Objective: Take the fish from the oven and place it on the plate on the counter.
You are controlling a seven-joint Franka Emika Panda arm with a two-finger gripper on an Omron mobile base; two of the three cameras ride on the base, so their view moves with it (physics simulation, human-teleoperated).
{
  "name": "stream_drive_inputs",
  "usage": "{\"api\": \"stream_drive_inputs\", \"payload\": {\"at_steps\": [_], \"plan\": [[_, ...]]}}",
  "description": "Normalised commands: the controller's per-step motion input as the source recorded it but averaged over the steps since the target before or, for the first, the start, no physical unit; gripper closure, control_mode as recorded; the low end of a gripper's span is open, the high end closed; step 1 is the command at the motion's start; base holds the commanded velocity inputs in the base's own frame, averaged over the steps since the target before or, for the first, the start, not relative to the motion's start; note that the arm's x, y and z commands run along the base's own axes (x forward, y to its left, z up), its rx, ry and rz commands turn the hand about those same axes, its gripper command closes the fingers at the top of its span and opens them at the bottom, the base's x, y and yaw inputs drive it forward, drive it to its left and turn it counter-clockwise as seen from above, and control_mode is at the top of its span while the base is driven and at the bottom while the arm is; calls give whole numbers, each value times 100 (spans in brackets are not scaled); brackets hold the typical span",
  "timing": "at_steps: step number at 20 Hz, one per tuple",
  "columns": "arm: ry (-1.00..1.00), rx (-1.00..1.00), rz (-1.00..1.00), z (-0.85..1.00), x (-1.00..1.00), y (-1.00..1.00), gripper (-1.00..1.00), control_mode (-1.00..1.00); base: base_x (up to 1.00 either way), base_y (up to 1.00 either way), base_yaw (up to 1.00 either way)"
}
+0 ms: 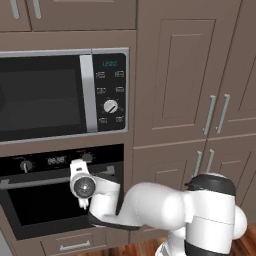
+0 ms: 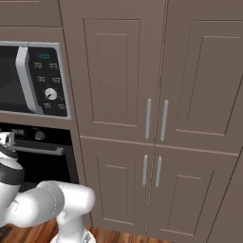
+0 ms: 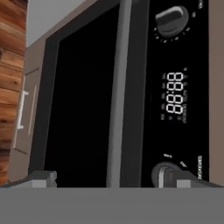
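Gripper was wide open and empty, close to the shut oven door, handle at 12 o'clock between the fingertips; fish's place couldn't be told.

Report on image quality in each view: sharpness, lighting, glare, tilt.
Left base view: even flat lighting, slightly soft; the black glass-doored oven and the black-and-silver microwave show faint reflections and no harsh glare. Right base view: equally even, brown panelled cabinet doors without strong shadows. Hand view: rolled sideways, so the oven's silver bar handle runs vertically; the display digits look sharp.
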Motion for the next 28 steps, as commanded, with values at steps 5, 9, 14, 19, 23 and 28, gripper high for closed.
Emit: {"api": "stream_drive_inputs", "payload": {"at_steps": [5, 9, 14, 19, 23, 28], "plan": [[-12, -2, -13, 0, 0, 32, -100, -100, 0, 0, 0], [-12, -1, -16, 0, 0, 29, -100, -100, 0, 0, 0], [-19, -4, -8, -23, 21, 16, -100, -100, 0, 0, 0], [-11, -5, -6, -14, 20, 24, -100, -100, 0, 0, 0], [0, -4, -1, -10, 6, 8, -100, -100, 0, 0, 0], [0, 0, 0, -4, 21, 0, -100, -100, 0, 0, 0]]}}
